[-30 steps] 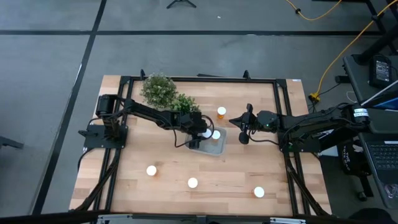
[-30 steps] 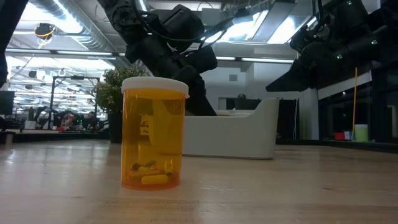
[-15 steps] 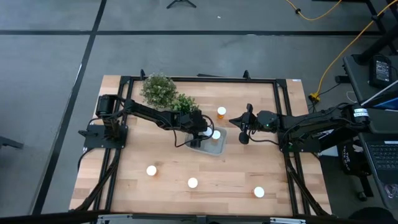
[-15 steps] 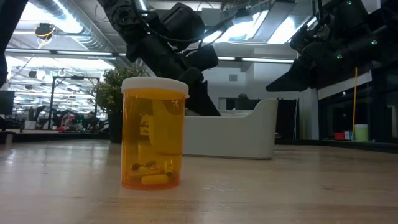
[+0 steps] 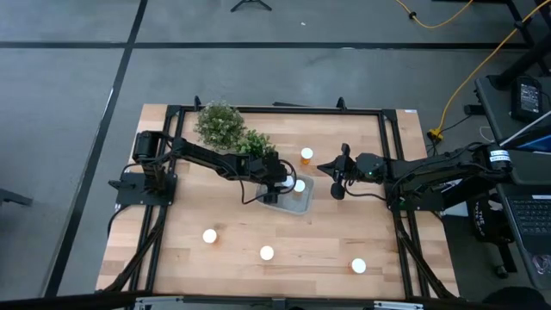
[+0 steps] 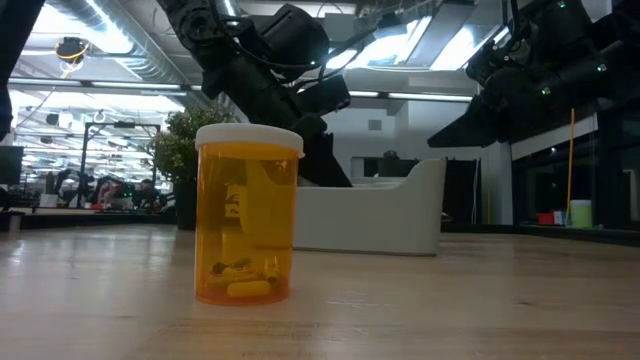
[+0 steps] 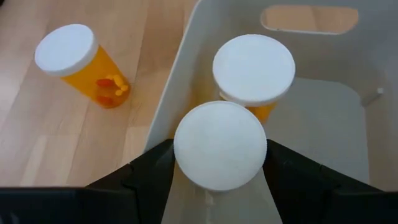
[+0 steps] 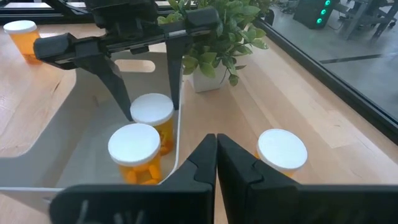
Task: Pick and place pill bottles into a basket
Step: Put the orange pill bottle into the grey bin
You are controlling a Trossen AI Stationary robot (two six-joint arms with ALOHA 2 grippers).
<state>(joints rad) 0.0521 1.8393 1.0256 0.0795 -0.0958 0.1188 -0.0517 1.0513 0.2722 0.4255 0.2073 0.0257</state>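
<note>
The pale basket (image 5: pixel 291 200) stands mid-table. My left gripper (image 7: pixel 219 163) reaches down into it, part open around an orange pill bottle with a white cap (image 7: pixel 219 144). A second bottle (image 7: pixel 254 70) stands upright on the basket floor beside it. My right gripper (image 8: pixel 216 148) is shut and empty, hovering just right of the basket (image 5: pixel 327 168). One bottle (image 5: pixel 306 155) stands on the table beyond the basket. Three more bottles (image 5: pixel 209 236) (image 5: pixel 267 253) (image 5: pixel 358 266) stand near the front edge. My left gripper has the bottle loosely between its two fingers, at the cap's rim and the neck below it (image 7: pixel 180 163), on opposite sides. The fingers (image 8: pixel 173 81) come from above, pointing down into the basket. The bottle stays upright; whether its base rests on the basket floor I cannot tell.
Two green potted plants (image 5: pixel 219 123) (image 5: pixel 256 142) stand behind and to the left of the basket, close to my left arm. The nearest bottle (image 6: pixel 247 215) fills the low view in front of the basket (image 6: pixel 380 215). Bare wood lies between the basket and the front bottles.
My left gripper has shifted a little over the basket and let go of its bottle, so that the cap it held now shows less from above. My right arm has kept still.
</note>
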